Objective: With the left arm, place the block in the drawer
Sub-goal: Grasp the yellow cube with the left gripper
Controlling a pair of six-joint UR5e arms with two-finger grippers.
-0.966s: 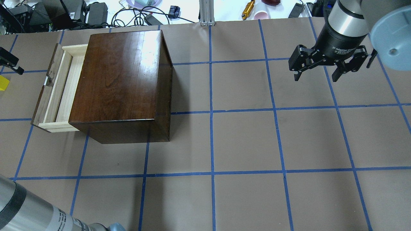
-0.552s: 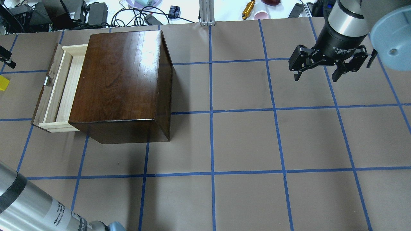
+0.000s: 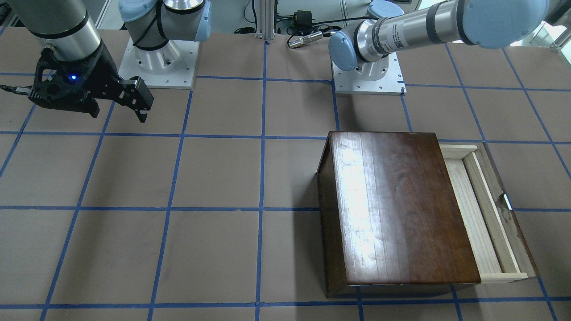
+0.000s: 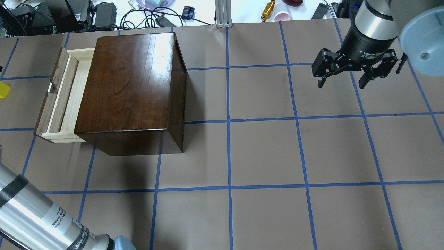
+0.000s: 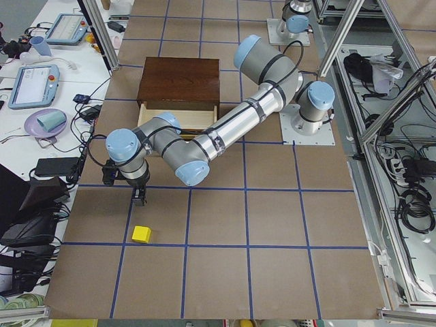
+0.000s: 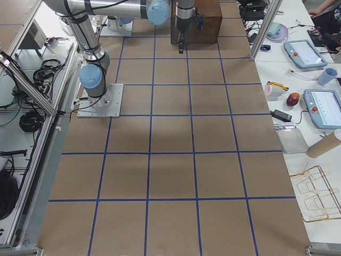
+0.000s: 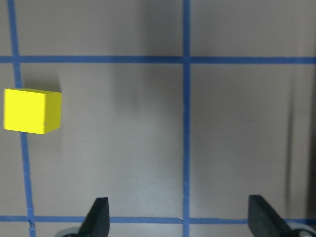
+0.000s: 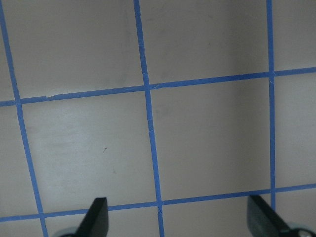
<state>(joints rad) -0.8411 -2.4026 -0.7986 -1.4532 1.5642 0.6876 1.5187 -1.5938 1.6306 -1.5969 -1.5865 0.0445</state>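
Note:
The yellow block (image 4: 3, 89) lies on the table left of the drawer; it also shows in the exterior left view (image 5: 142, 234) and at the left of the left wrist view (image 7: 32, 111). The pale drawer (image 4: 67, 97) stands pulled out of the dark-brown box (image 4: 131, 86), and its visible part (image 3: 482, 214) holds nothing. My left gripper (image 7: 180, 219) is open and empty; it hovers above the table (image 5: 139, 196) between drawer and block, off to the block's side. My right gripper (image 4: 341, 85) is open and empty, far across the table (image 3: 118, 116).
The left arm's forearm (image 4: 38, 218) crosses the bottom-left corner of the overhead view. Cables and small items (image 4: 152, 14) lie beyond the table's far edge. Blue tape lines (image 4: 229, 139) grid the brown table top.
The left gripper's black finger, seen at the overhead view's left edge before, has slid out of that view. The left forearm has shifted at the bottom left. The right arm has not moved.

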